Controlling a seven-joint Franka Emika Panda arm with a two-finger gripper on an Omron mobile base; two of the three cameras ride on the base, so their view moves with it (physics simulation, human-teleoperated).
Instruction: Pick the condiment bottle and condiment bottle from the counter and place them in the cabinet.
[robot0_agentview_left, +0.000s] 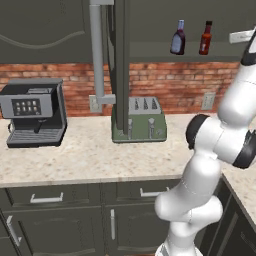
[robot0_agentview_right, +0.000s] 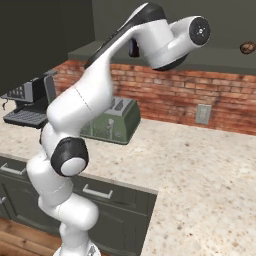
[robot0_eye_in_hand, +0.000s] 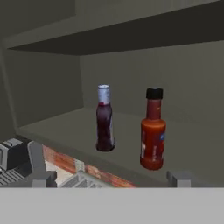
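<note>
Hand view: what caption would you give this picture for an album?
Two bottles upright in the cabinet: dark bottle left, red bottle right, apart, before the open hand.

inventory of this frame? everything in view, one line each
dark purple condiment bottle with silver cap: 1, upright on the cabinet shelf, left of the red one
red sauce bottle with black cap: 1, upright on the same shelf, apart from the purple one
open dark grey wall cabinet: 1, above the counter
green toaster: 1, on the counter against the brick wall
black and grey coffee machine: 1, on the counter, left of the toaster
beige speckled counter: 1, over dark drawers
red brick backsplash: 1, behind the counter
small brown object: 1, up high at the right edge, too small to identify
white arm's tool: 1, open, holding nothing, just in front of the shelf
</note>
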